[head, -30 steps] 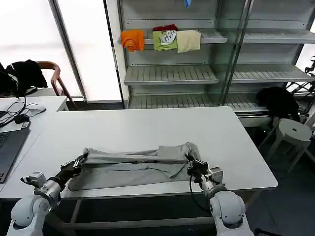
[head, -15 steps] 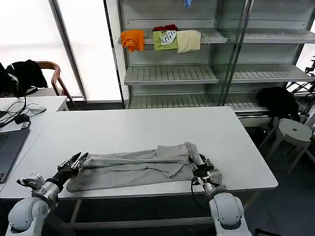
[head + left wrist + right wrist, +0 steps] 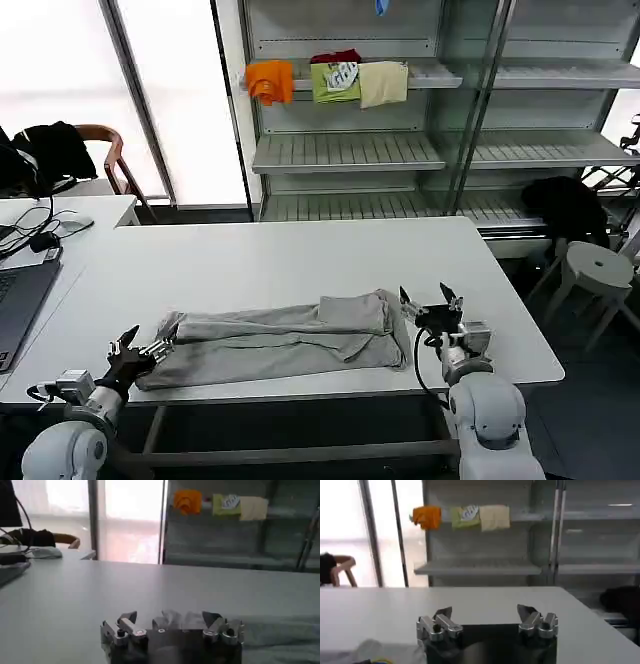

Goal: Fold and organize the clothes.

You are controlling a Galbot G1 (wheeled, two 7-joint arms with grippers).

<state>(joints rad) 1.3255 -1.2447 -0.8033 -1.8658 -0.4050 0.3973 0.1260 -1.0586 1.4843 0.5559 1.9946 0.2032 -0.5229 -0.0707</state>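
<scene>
Grey cloth, one light shirt [image 3: 275, 342], lies folded into a long band across the near part of the white surface [image 3: 280, 265], running from about 9 o'clock to 3 o'clock in the head view. One folded flap lies on top toward its 3 o'clock end.

Two grippers flank it. The left gripper [image 3: 140, 346] sits low at the band's 9 o'clock end, just beside the cloth, its fingers [image 3: 128, 620] spread wide and holding nothing; from its wrist, the shirt's edge [image 3: 280, 630] lies just past them. The right gripper [image 3: 428, 300] hovers just off the 3 o'clock end, apart from the cloth, fingers [image 3: 442, 617] likewise wide and empty.

On the shelving behind, at 12 o'clock, three cloths hang in a row: one orange cloth [image 3: 270, 81], one green cloth [image 3: 335, 80], one cream cloth [image 3: 383, 83].
</scene>
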